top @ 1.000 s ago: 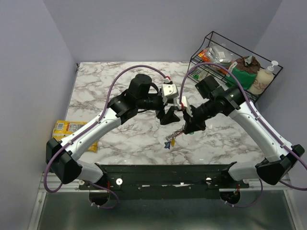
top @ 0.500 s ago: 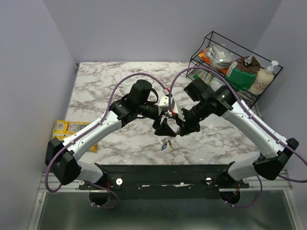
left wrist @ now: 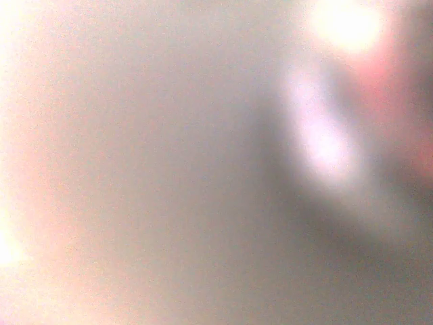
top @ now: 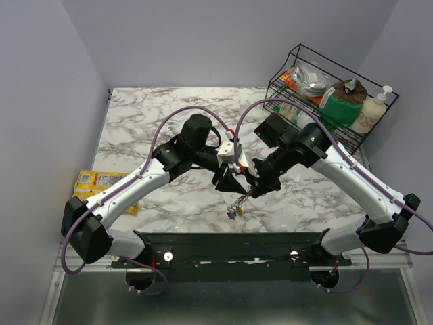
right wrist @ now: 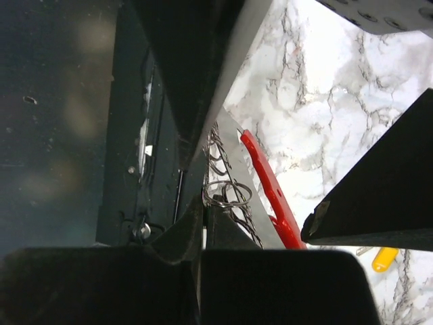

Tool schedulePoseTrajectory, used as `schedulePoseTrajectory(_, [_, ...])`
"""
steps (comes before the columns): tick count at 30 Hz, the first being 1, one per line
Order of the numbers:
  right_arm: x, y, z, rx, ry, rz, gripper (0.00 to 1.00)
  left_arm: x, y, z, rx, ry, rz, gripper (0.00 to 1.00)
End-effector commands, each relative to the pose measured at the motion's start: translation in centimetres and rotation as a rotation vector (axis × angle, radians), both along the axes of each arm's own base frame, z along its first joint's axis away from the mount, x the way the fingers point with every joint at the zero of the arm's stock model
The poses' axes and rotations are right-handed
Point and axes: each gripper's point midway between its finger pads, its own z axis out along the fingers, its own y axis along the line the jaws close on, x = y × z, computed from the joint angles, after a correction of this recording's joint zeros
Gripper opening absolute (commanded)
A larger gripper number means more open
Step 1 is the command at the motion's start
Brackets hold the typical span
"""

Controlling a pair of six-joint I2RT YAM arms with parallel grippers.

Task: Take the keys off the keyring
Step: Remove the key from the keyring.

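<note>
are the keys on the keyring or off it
On it: the keys dangle in a bunch just below the keyring, which the right end effector is shut on. How each key is attached is too small to tell.

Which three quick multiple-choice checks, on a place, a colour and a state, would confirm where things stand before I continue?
1. Where are the keys?
A) centre, hanging beneath the right gripper
B) far right corner
C) left edge

2. The keyring has a plastic part coloured:
A) blue
B) red
C) green

3. The right gripper is:
A) wide open
B) out of view
C) shut on the keyring

Answers: 1 A, they dangle just under it; 2 B, a red strip shows in the right wrist view; 3 C, the keyring sticks out from between its closed fingers.
</note>
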Motion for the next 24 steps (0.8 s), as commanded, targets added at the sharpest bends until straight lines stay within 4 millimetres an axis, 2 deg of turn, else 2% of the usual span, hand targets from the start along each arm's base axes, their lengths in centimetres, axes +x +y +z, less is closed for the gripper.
schedulePoseTrajectory(1, [-1.1, -1.7, -0.2, -0.110, 0.060, -0.027, 0.01, -1.9, 0.0, 0.4, -0.018, 0.000, -0.072, 0.58])
schedulePoseTrajectory(5, [-0.6, -1.6, -0.3, -0.113, 0.044, -0.039, 0.01, -2.1, 0.0, 0.5, -0.019, 0.007, -0.079, 0.47])
schedulePoseTrajectory(15, [0.6, -1.7, -0.2, -0.120, -0.020, -0.089, 0.01, -2.5, 0.1, 0.6, -0.015, 0.041, -0.101, 0.36])
schedulePoseTrajectory(17, [1.0, -1.7, -0.1, -0.113, -0.042, -0.107, 0.01, -2.6, 0.1, 0.6, -0.016, 0.044, -0.104, 0.37])
schedulePoseTrajectory(21, [2.3, -1.9, 0.1, -0.107, -0.091, -0.156, 0.01, -2.8, 0.2, 0.5, -0.012, 0.050, -0.106, 0.49])
schedulePoseTrajectory(24, [2.8, -1.9, 0.3, -0.100, -0.104, -0.179, 0.01, -2.8, 0.3, 0.6, -0.016, 0.049, -0.104, 0.50])
